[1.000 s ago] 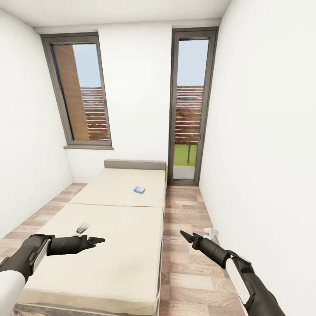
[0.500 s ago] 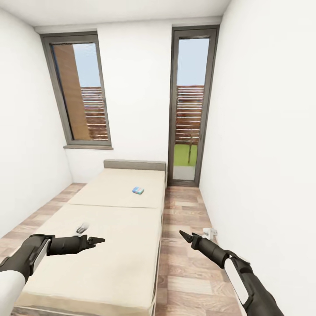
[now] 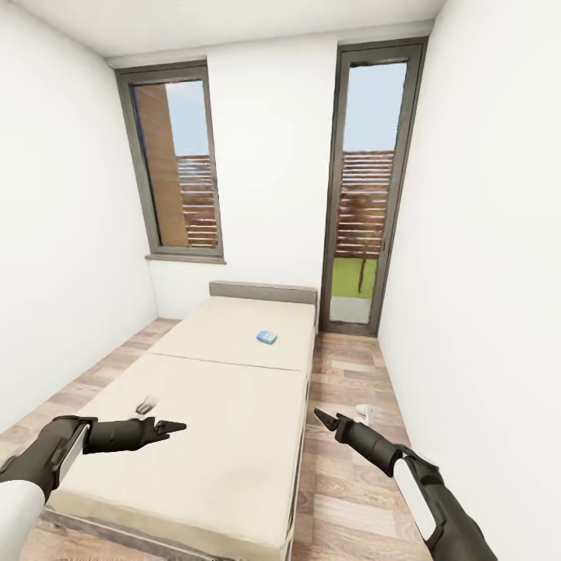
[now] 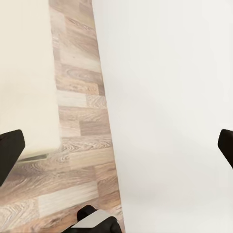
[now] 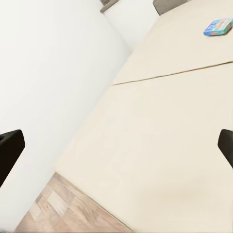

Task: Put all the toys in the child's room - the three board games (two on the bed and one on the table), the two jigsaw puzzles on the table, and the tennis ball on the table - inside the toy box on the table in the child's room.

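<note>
A small, mostly blue board game (image 3: 266, 336) lies flat on the far half of the beige bed (image 3: 226, 444), near the grey headboard (image 3: 263, 292). It also shows in the right wrist view as the board game (image 5: 218, 26), far beyond the fingertips. My left gripper (image 3: 176, 426) hovers open over the near left part of the mattress, holding nothing. My right gripper (image 3: 321, 418) is open over the wood floor just off the bed's right edge. Both are well short of the game. A small grey-white shape (image 3: 146, 404) stays by the left gripper; I cannot tell what it is.
White walls close in on both sides. Two tall dark-framed windows (image 3: 175, 164) stand in the far wall. A strip of wood-plank floor (image 3: 351, 467) runs between the bed and the right wall, with a small white object (image 3: 365, 410) in front of it by my right gripper.
The whole picture has shifted right and slightly up, so the camera has turned. The arms keep the same pose and the blue board game has not moved on the bed.
</note>
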`<state>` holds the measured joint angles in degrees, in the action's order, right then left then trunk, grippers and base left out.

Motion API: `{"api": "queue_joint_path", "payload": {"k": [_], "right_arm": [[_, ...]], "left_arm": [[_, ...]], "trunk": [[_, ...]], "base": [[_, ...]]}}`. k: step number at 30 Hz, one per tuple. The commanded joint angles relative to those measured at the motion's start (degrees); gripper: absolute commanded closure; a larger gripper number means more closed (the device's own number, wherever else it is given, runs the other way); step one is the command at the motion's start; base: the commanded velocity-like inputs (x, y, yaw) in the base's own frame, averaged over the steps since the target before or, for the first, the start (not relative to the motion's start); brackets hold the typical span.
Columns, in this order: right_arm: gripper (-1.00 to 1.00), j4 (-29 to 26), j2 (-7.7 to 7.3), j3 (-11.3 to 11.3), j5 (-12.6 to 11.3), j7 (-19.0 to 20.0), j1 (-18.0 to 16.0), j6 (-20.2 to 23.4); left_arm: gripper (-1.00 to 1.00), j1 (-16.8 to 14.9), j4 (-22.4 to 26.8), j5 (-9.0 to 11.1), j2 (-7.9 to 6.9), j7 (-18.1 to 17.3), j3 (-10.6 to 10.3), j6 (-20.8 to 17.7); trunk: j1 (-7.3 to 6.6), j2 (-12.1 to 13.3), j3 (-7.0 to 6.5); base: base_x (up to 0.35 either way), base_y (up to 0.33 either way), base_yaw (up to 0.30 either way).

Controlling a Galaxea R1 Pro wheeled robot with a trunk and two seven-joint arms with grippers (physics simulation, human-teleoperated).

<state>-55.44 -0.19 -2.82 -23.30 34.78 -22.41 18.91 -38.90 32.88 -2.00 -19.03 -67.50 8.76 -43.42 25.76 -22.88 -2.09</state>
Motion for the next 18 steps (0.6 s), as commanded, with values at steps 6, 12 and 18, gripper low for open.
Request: {"api": "queue_joint_path", "payload": {"k": [6, 12, 18], "right_arm": [[-1.00, -0.02, 0.01, -0.08, -0.54, 0.11, 0.00, 0.51], [-1.00, -0.03, 0.02, -0.04, -0.52, 0.11, -0.01, 0.51], [-1.00, -0.02, 0.02, 0.91, -0.50, 0.06, 0.00, 0.48]], "left_arm": [[-1.00, -0.04, -0.01, -0.20, 0.04, -0.26, 0.20, -0.53], [-1.00, -0.04, -0.01, -0.19, 0.04, -0.26, 0.20, -0.53], [-1.00, -0.04, -0.01, -0.19, 0.04, -0.26, 0.20, -0.52]], "trunk": [[0.02, -0.04, 0.03], [0.02, -0.04, 0.03], [0.02, -0.04, 0.03]], "base": [[0.000, 0.120, 0.277], [0.000, 0.051, 0.279], [0.000, 0.007, 0.279]]}}
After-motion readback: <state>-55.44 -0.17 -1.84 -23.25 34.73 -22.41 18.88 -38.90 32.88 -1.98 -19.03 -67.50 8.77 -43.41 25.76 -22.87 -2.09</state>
